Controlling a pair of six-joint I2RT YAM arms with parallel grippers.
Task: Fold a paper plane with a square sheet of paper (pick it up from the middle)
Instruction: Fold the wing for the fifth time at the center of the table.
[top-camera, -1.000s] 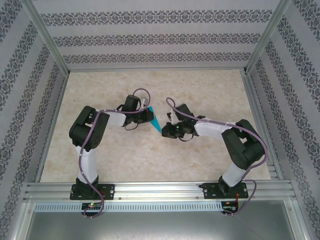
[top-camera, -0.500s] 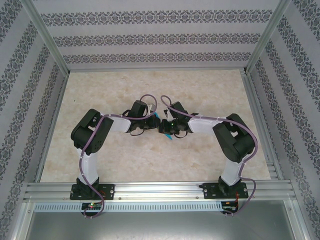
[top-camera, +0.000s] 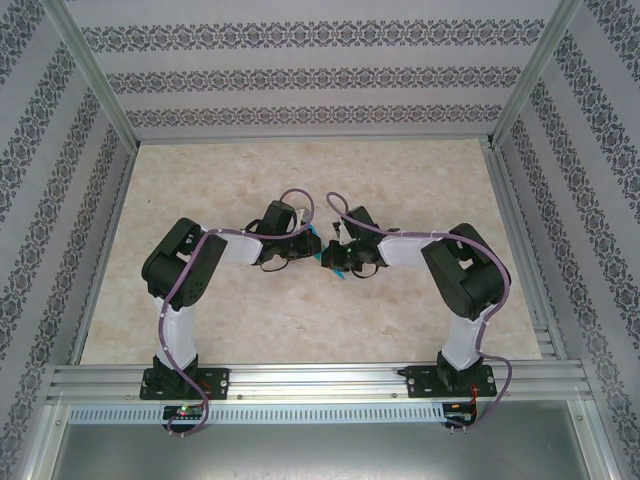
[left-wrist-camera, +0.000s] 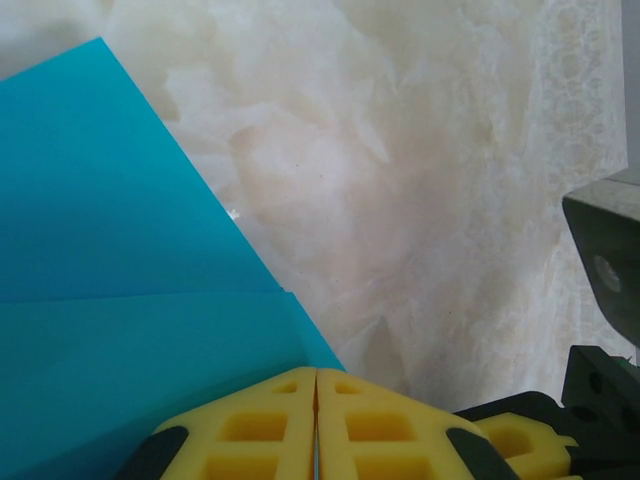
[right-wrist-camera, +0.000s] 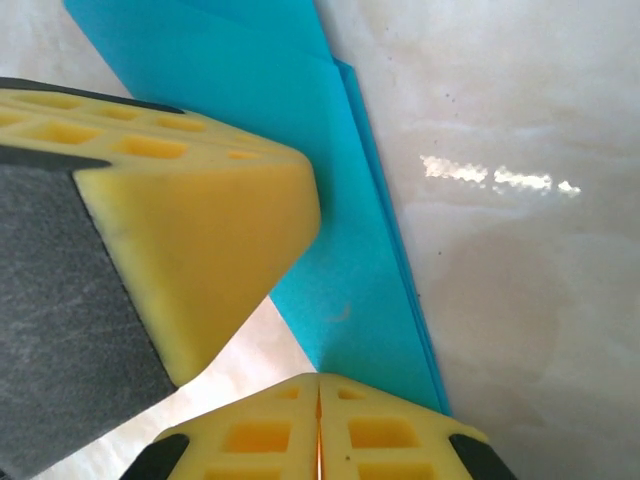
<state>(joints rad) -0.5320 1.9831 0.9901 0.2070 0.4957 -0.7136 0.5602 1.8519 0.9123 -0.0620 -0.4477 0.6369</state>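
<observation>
Left claw (left-wrist-camera: 317, 385) has its yellow, waffle-pocketed foam pads pressed flush together. Right claw (right-wrist-camera: 319, 388), just beside it, is closed the same way. I see the sheet of paper (left-wrist-camera: 120, 250) at the left claw's tips: thin, smooth cyan-blue, folded into layers with a straight crease and sharp edges, its border running in under the pads. Whether either claw actually nips it I can't tell. From above, its long axis slants diagonally past the left claw, and it tapers away from that claw. Pale, marbled, slightly glossy desk (left-wrist-camera: 430, 180) lies beneath.
</observation>
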